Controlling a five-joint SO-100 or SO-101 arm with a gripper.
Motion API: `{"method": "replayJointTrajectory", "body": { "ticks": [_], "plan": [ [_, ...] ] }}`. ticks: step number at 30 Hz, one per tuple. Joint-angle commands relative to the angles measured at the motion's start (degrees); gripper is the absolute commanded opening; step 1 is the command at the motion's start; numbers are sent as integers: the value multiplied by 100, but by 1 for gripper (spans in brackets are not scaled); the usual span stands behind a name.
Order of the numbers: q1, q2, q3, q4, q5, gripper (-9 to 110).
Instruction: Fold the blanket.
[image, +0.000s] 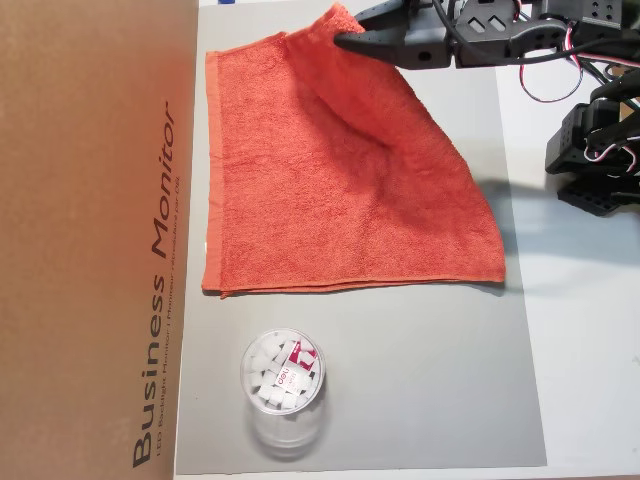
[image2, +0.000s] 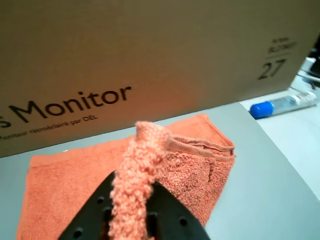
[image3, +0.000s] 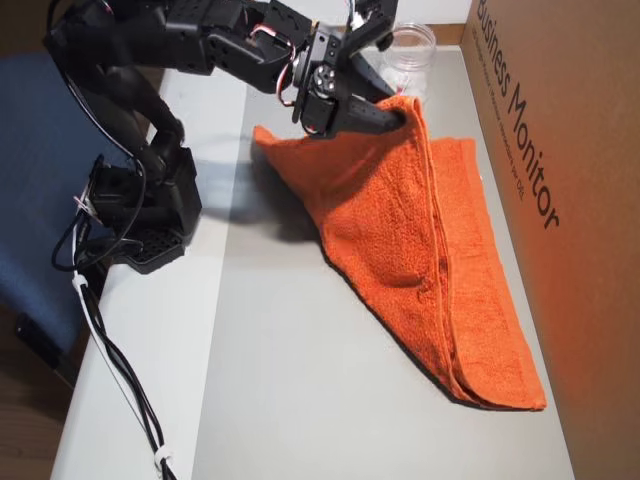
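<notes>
Claw (image2: 131, 210) pinching fuzzy blanket (image: 330, 190) corner

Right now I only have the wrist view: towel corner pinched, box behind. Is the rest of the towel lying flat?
Observer: Mostly. In an overhead view the towel lies flat along its left and bottom edges on the grey mat; only the corner in the gripper is lifted.
Operator: Anything nearby?
Observer: A clear cup stands on the mat, apart from the towel's bottom edge.
Operator: Arm base?
Observer: The base sits off the mat, right of the towel in that view.
</notes>
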Motion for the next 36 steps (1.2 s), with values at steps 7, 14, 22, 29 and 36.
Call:
{"method": "replayJointTrajectory", "body": {
  "ticks": [7, 14, 22, 29, 36],
  "plan": [
    [-624, -721, -1028, -97, -686, 0],
    [-1169, -1521, -1696, -97, -1204, 0],
    [-1705, -2610, -2610, -97, -1828, 0],
    [-1942, -3551, -3059, -888, -2347, 0],
    [-1951, -4166, -3067, -1512, -2619, 0]
  ]
}}
